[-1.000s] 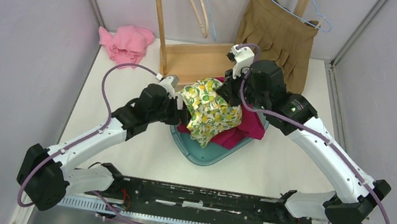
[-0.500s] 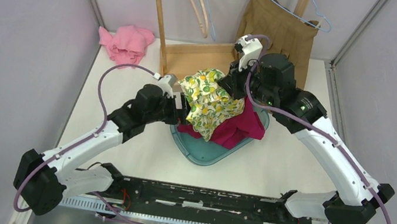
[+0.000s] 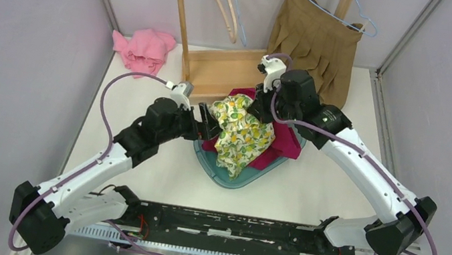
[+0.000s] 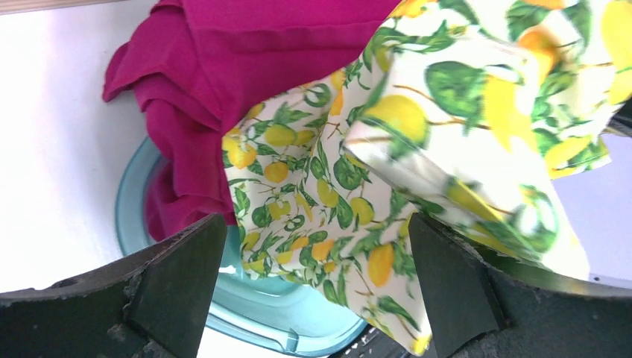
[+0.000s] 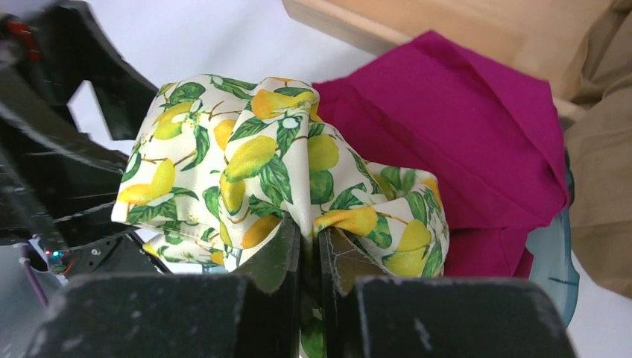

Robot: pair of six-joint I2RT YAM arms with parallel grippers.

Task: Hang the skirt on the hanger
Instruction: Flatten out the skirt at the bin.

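yellow-print skirt pinched by right gripper (seen only from its wrist), left gripper spread

White counter: a teal plastic basin sits at the centre, with a magenta garment bunched inside and spilling over its far rim. A crumpled pink cloth lies at the far left corner, well apart from the basin. Behind the basin stands a wooden rack. A brown pleated garment hangs at its right side.
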